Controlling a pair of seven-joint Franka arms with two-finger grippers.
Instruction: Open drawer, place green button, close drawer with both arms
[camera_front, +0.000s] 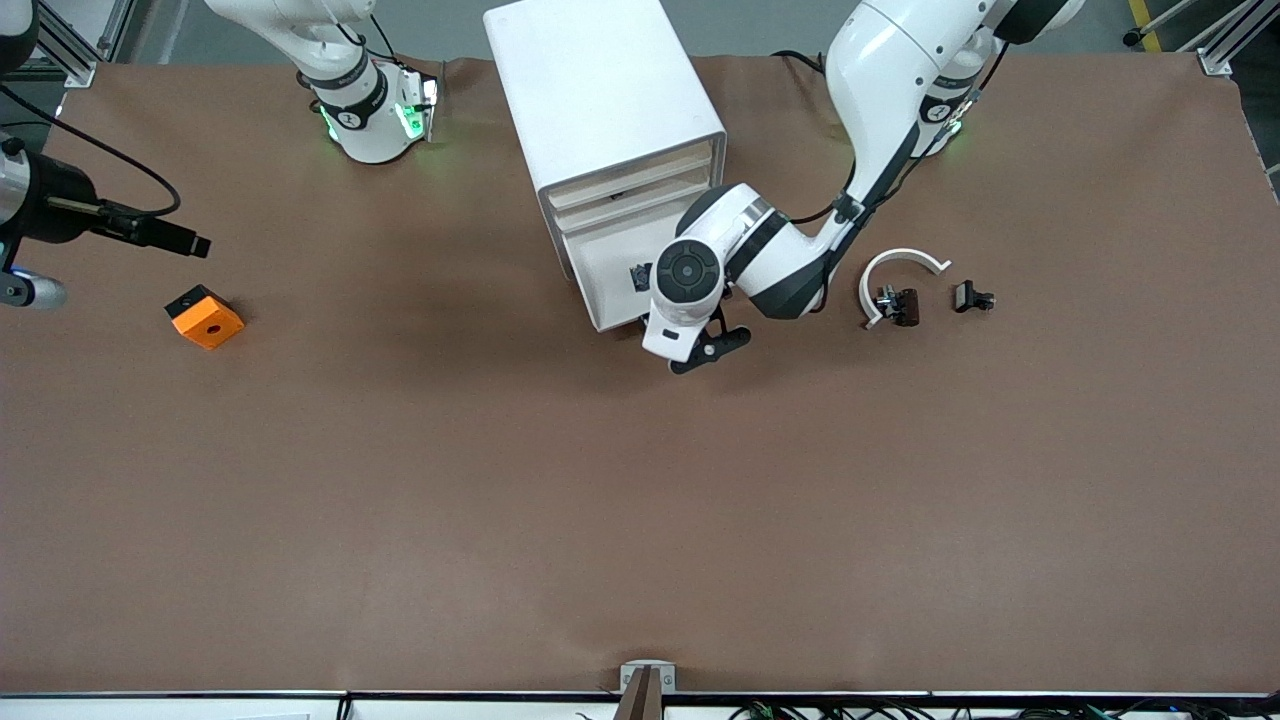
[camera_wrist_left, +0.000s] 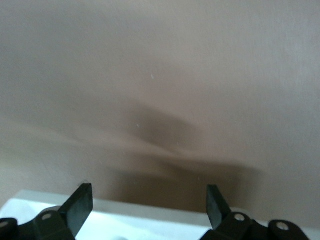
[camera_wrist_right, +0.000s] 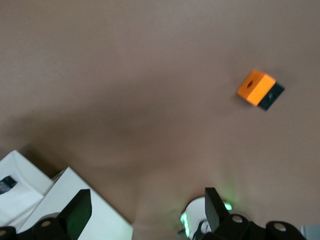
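The white cabinet (camera_front: 605, 100) stands at the robots' edge of the table. Its lowest drawer (camera_front: 612, 290) is pulled out toward the front camera. A tiny dark part with a bluish base, the button (camera_front: 640, 276), lies in that drawer; it also shows in the right wrist view (camera_wrist_right: 6, 184). My left gripper (camera_front: 715, 350) is open at the drawer's front corner, and the drawer's white rim (camera_wrist_left: 150, 222) shows low between its fingers (camera_wrist_left: 80, 205). My right gripper (camera_wrist_right: 145, 210) is open and empty, high over the right arm's end of the table, and is moving.
An orange cube with a hole (camera_front: 205, 316) lies toward the right arm's end. A white curved piece (camera_front: 900, 262), a small dark part (camera_front: 897, 305) and a black clip (camera_front: 972, 297) lie toward the left arm's end, beside the left arm.
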